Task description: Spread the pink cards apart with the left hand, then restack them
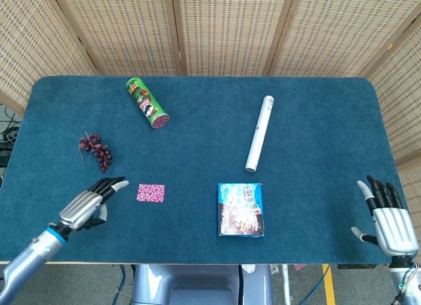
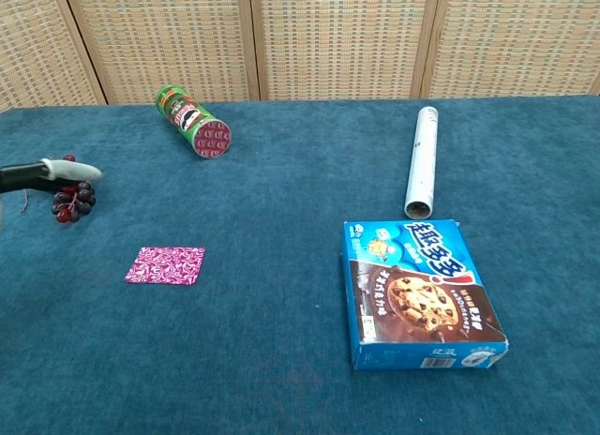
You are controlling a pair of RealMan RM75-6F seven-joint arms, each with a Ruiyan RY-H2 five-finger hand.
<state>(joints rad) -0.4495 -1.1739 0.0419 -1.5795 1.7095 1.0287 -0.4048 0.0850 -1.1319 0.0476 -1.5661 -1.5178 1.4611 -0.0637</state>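
Pink cards (image 1: 150, 192) lie stacked just right of the left hand (image 1: 88, 204), fingers extended, holding nothing.

The head view looks steeply down from above the near edge, taking in the whole blue table (image 1: 316, 154) with the wicker screens (image 1: 223, 29) at 12 o'clock; the chest view sits lower and closer, looking across the cloth toward the same screens (image 2: 337, 41), so its edges cut off the table's sides; both share the pink cards (image 1: 150, 192) (image 2: 165, 264), cookie box (image 1: 241, 209) (image 2: 421, 292), white tube (image 1: 259, 133) (image 2: 422, 161), green can (image 1: 147, 102) (image 2: 194, 122) and grapes (image 1: 96, 151) (image 2: 71, 202).
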